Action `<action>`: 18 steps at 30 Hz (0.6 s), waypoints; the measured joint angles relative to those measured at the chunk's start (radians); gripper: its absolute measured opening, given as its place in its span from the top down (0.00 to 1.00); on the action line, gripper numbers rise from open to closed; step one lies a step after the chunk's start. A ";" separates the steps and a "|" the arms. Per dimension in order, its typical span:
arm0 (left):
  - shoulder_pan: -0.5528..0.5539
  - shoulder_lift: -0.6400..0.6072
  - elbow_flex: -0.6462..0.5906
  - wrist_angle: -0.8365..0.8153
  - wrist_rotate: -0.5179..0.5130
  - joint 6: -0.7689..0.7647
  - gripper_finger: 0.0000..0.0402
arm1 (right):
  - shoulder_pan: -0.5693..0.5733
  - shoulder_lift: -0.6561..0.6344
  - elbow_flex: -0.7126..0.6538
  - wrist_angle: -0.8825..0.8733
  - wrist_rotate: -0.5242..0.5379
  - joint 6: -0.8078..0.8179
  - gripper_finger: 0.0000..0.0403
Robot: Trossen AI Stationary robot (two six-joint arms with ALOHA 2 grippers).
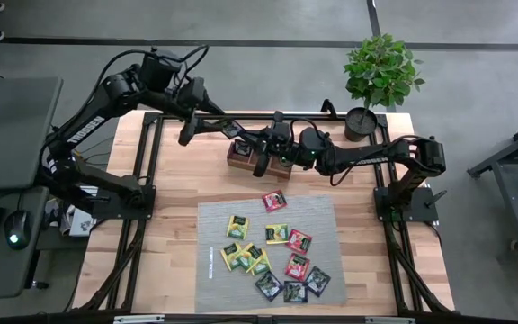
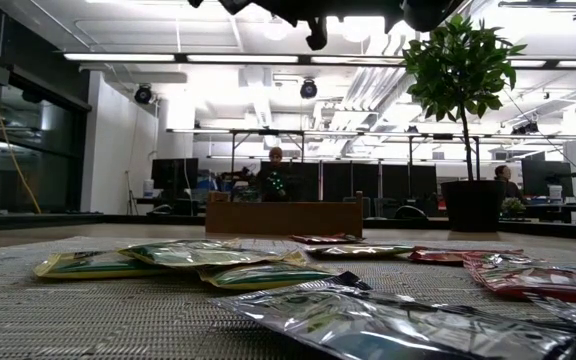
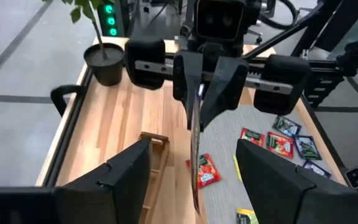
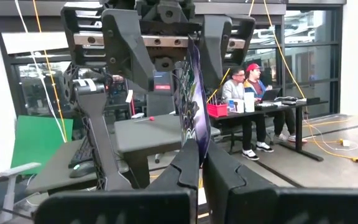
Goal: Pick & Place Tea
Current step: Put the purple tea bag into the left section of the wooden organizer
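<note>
My right gripper (image 4: 201,149) is shut on a black tea sachet (image 4: 191,99), held edge-on in the air above the brown wooden tray (image 1: 234,160). It also shows in the left wrist view (image 3: 205,109) and the high view (image 1: 266,155). My left gripper (image 3: 192,155) faces it from the table's left, open. Its two fingers stand on either side of the sachet's free end (image 3: 195,186) without touching. Several other sachets (image 1: 272,256), yellow-green, red-pink and black, lie flat on the grey mat (image 1: 322,211). My right gripper pinches one edge of the black sachet (image 4: 196,142) between its two fingers, coming from the table's right. The sachet sticks out past the fingertips (image 3: 219,93) toward my left gripper, lifted clear of the tray and the table.
A potted plant (image 1: 380,76) stands at the far right corner of the table. The tray (image 2: 283,215) sits behind the mat, near the table's far edge. People sit at desks in the room beyond (image 4: 247,87).
</note>
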 joint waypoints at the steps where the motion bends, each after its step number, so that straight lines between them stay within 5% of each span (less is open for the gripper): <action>1: 0.000 0.000 0.000 -0.001 0.001 0.000 0.46 | 0.000 0.000 0.000 0.000 0.000 0.000 1.00; 5: 0.000 0.012 0.000 -0.004 0.001 -0.002 0.59 | 0.000 0.000 0.000 0.000 0.000 0.000 1.00; 11: 0.002 0.010 0.000 -0.003 -0.014 -0.005 0.95 | -0.001 0.000 0.000 0.000 0.001 0.000 1.00; 18: 0.002 0.011 0.000 -0.023 -0.062 -0.009 0.99 | -0.002 0.000 0.000 -0.001 0.021 -0.002 0.98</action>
